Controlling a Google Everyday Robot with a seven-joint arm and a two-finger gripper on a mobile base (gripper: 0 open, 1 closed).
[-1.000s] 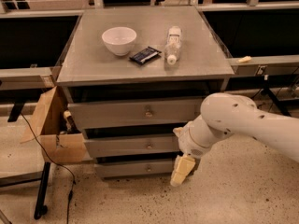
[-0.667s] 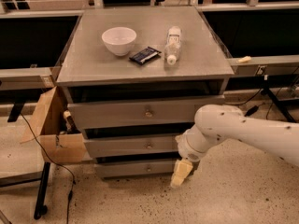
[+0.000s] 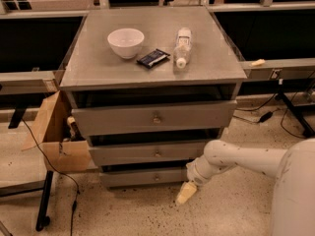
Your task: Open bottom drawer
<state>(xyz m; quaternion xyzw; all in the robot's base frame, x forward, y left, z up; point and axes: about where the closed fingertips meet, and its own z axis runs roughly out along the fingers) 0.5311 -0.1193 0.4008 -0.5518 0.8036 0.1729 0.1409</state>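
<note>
The bottom drawer (image 3: 129, 177) is the lowest and narrowest of the three grey fronts of the cabinet, close to the floor, and it looks shut or almost shut. Its small round knob (image 3: 156, 177) sits at the middle of the front.

The hand (image 3: 186, 192) hangs just beside the right end of this front, to the right of the knob and a little lower. Whether the hand is apart or together I cannot tell.

To do this step well, I think the hand should go left and slightly up until it is level with the knob, take the knob squarely, and then pull straight out, away from the cabinet. A pull at an angle could make the hand slip off such a small knob, or jam the drawer.

The white arm (image 3: 246, 159) comes in from the lower right. Its forearm runs to the left, and the wrist bends down, so the hand points down and left toward the floor.
</note>
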